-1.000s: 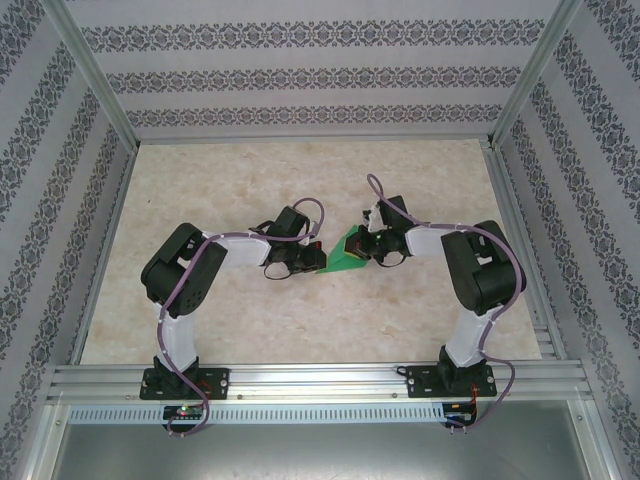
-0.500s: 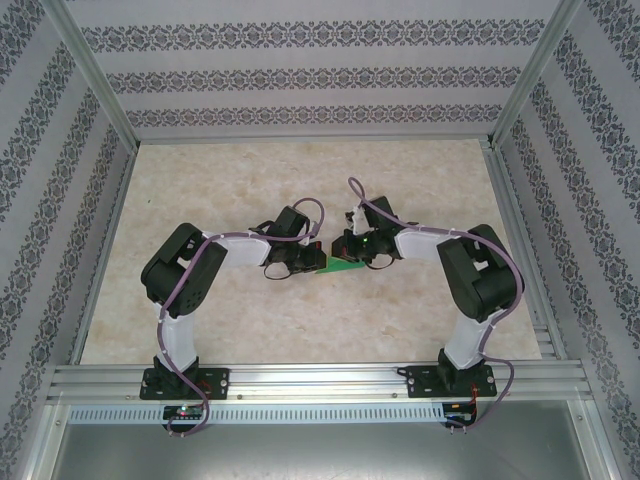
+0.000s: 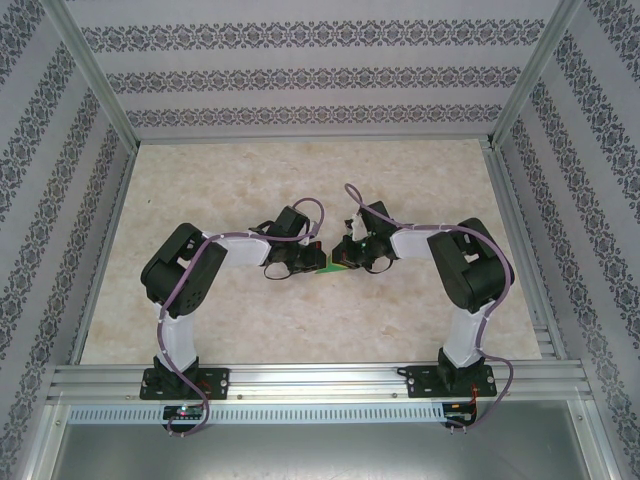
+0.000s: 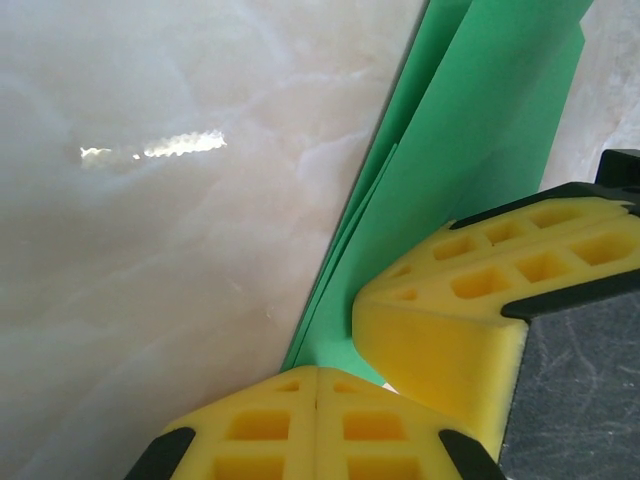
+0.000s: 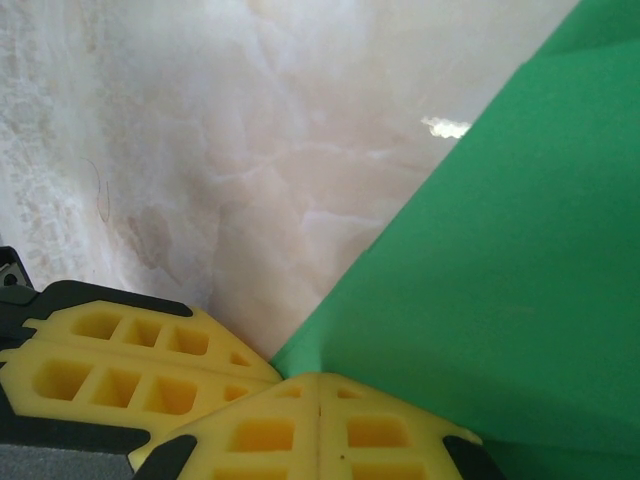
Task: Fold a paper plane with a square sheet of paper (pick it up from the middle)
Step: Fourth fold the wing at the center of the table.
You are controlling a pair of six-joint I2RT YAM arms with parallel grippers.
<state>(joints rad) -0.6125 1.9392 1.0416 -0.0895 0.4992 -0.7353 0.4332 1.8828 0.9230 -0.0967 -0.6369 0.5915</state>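
The square sheet of paper (image 4: 470, 120) is bright green and lies folded in layers on the marble table, a sliver of it (image 3: 328, 268) showing between the two grippers in the top view. My left gripper (image 4: 317, 375) is shut, its tips resting on the paper's near edge. My right gripper (image 5: 318, 385) is shut on a corner of the paper (image 5: 500, 280), low at the table. The two grippers nearly touch: the right one's fingers (image 4: 450, 300) sit on the paper in the left wrist view, and the left one's fingers (image 5: 130, 350) appear at the lower left of the right wrist view.
The beige marble tabletop (image 3: 300, 180) stretches around the arms. Aluminium frame posts and patterned walls (image 3: 300, 70) enclose it. A metal rail (image 3: 320, 380) carries both arm bases at the near edge.
My right gripper has swung left and down, laying the raised green flap flat over towards the left gripper. The left gripper has stayed put.
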